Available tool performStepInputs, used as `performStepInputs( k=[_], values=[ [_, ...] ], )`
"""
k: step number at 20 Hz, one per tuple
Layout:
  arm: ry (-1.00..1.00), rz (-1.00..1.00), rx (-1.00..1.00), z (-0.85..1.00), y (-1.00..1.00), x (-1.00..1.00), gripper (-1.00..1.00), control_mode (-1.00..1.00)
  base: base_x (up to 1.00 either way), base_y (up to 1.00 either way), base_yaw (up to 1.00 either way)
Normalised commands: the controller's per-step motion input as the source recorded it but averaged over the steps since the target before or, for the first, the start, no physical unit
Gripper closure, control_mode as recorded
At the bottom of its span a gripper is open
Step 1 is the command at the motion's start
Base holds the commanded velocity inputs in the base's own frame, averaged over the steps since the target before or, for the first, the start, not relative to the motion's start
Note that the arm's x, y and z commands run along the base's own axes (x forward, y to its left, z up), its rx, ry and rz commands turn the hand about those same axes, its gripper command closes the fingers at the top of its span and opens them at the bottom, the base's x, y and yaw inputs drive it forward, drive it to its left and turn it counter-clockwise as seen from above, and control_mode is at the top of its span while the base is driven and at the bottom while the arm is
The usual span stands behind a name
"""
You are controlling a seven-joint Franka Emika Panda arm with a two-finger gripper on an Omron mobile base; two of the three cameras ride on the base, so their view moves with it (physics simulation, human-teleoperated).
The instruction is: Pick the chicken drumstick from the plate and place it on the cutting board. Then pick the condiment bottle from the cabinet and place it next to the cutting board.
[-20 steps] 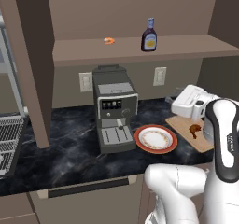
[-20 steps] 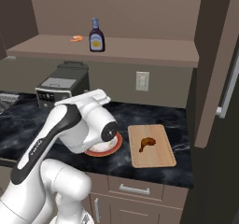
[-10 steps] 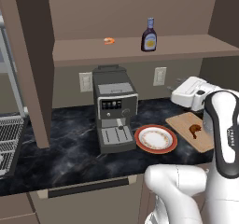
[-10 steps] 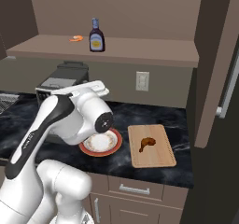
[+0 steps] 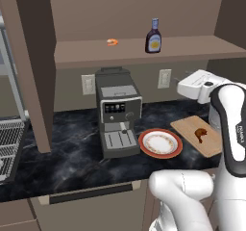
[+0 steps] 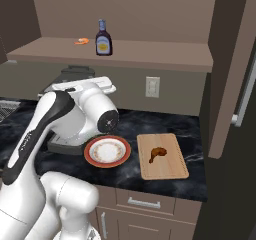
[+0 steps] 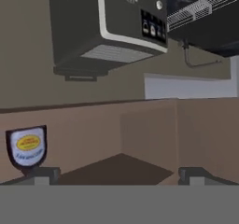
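The chicken drumstick [image 5: 201,134] [image 6: 158,153] lies on the tan cutting board [image 5: 188,125] [image 6: 170,170], right of the red-rimmed plate [image 5: 160,155] [image 6: 107,164], whose white centre is bare. The condiment bottle [image 5: 153,36] [image 6: 103,38] stands upright on the cabinet shelf [image 5: 192,47] [image 6: 160,59]. In the rolled hand view its yellow-and-white label [image 7: 27,146] shows at lower left, beside my gripper [image 7: 119,176], which is open with nothing between its fingertips. My white hand [image 5: 198,84] [image 6: 84,87] hovers above the counter, below shelf height, facing the back wall.
A dark coffee machine [image 5: 116,112] [image 7: 107,27] stands left of the plate. A small orange ring-shaped item [image 5: 112,42] [image 6: 81,41] rests on the shelf left of the bottle. Wall outlets [image 5: 164,78] sit behind the counter. A metal rack [image 5: 7,143] is at far left.
My hand has risen from just above the cutting board and plate toward the back wall and shelf, staying open. The drumstick rests on the board throughout.
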Motion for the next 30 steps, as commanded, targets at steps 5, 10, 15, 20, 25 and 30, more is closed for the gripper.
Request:
performStepInputs(
  k=[5, 10, 15, 20, 25, 30],
  values=[
    [0.00, -0.02, 0.05, 0.34, 0.00, 0.00, -1.00, -1.00, 0.00, 0.00, 0.00],
    [0.00, -0.02, 0.03, 0.33, 0.00, 0.00, -1.00, -1.00, 0.00, 0.00, 0.00],
    [0.00, -0.02, 0.00, 0.28, 0.00, 0.00, -1.00, -1.00, 0.00, 0.00, 0.00],
    [0.00, -0.03, 0.00, 0.28, 0.00, 0.00, -1.00, -1.00, 0.00, 0.00, 0.00],
    [0.00, -0.04, 0.00, 0.32, 0.00, 0.00, -1.00, -1.00, 0.00, 0.00, 0.00],
    [0.00, -0.04, 0.00, 0.27, 0.00, 0.00, -1.00, -1.00, 0.00, 0.00, 0.00]
  ],
)
